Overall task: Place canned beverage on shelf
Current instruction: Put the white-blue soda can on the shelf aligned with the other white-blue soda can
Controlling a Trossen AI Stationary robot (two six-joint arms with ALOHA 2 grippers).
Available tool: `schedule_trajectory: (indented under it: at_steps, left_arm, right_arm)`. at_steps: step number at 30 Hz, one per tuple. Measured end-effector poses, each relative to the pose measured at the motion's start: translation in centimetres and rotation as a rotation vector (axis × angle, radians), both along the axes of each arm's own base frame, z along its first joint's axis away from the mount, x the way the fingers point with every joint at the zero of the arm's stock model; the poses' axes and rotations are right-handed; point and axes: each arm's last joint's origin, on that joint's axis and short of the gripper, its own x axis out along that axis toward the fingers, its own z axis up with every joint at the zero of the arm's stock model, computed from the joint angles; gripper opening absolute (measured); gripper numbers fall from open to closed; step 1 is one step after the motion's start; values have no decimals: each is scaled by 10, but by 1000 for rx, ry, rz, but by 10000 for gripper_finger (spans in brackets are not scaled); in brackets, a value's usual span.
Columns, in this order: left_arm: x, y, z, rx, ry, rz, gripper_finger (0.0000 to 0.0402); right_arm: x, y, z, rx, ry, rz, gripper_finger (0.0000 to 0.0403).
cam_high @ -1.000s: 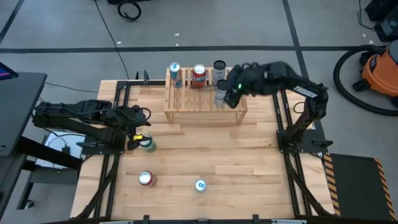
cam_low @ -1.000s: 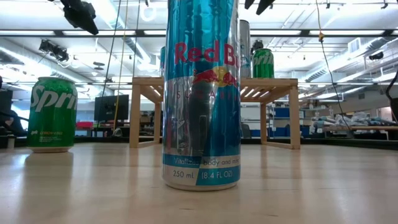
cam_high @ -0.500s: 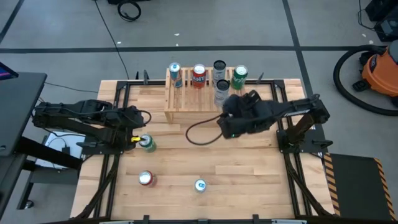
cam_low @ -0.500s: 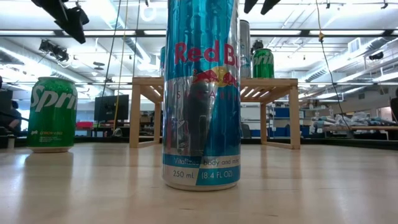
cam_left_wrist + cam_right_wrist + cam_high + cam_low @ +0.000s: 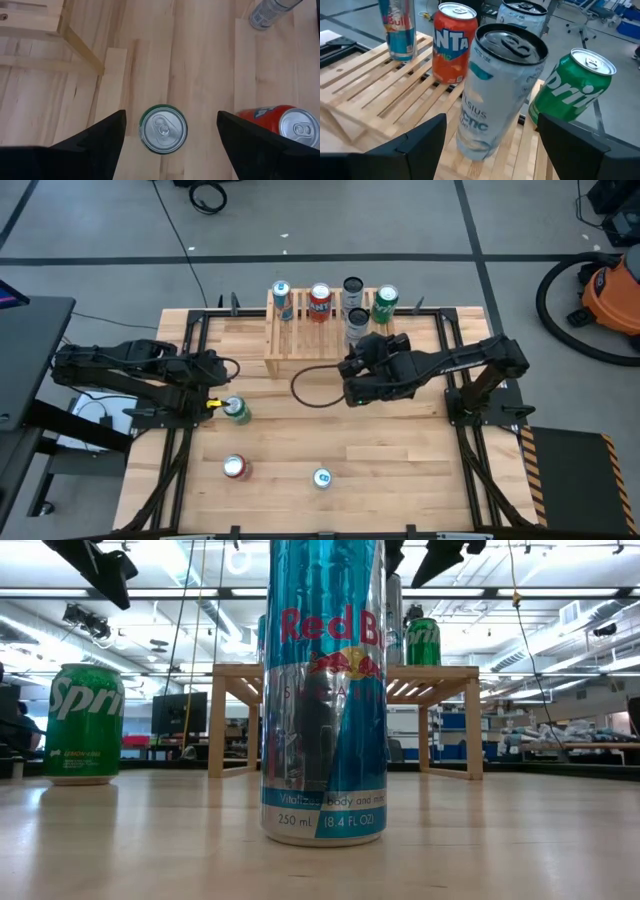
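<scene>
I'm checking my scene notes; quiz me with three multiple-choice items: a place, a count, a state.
1. Where is the Fanta can?
A. on the shelf
B. on the table's near edge
C. in the right gripper

2. How many cans stand on the table, off the shelf?
A. one
B. three
C. five

3. What state is the left gripper in?
A. shut on a can
B. shut, empty
C. open

Key:
1 A: the Fanta can stands on the shelf slats.
2 B: a green can, a red can and a blue can.
3 C: the left gripper has its fingers spread, the green can showing between them.
</scene>
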Motion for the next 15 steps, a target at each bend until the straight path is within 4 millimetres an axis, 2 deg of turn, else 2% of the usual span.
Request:
schedule_trajectory:
  at_steps: [8, 15]
  left_arm:
    - [-1, 0, 0, 6, -3, -9, 314]
    - [-2, 0, 0, 7, 1, -11, 314]
  right_arm:
    - [8, -25, 1, 9, -28, -60, 323]
    - [16, -37, 2, 30, -7, -26, 323]
